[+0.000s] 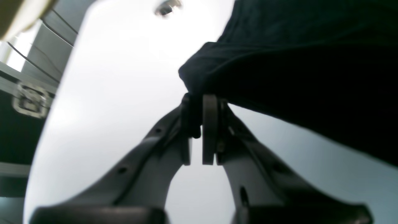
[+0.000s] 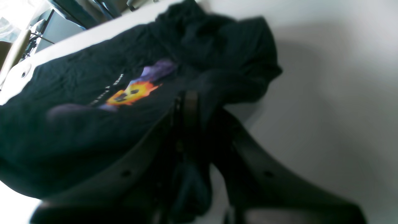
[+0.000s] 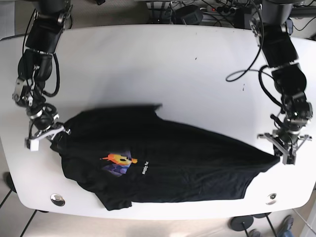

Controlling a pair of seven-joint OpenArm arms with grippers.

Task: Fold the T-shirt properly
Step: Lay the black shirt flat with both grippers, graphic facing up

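Observation:
A black T-shirt [image 3: 173, 158] with an orange and purple print [image 3: 118, 160] lies stretched across the front half of the white table [image 3: 163, 64]. My left gripper [image 3: 282, 154] is at the shirt's right tip. In the left wrist view this left gripper [image 1: 199, 105] is shut on a bunched fold of the black T-shirt [image 1: 295, 77]. At the shirt's left edge is my right gripper [image 3: 57, 134]. Seen from the right wrist, the right gripper [image 2: 194, 102] is shut on dark cloth of the T-shirt [image 2: 77, 109], beside the print [image 2: 130, 91].
Two metal grommets [image 3: 58, 199] [image 3: 270, 198] sit near the table's front edge. Cables and a power strip [image 3: 197, 12] lie behind the far edge. A black case with a metal latch [image 1: 31, 99] stands beyond the table in the left wrist view.

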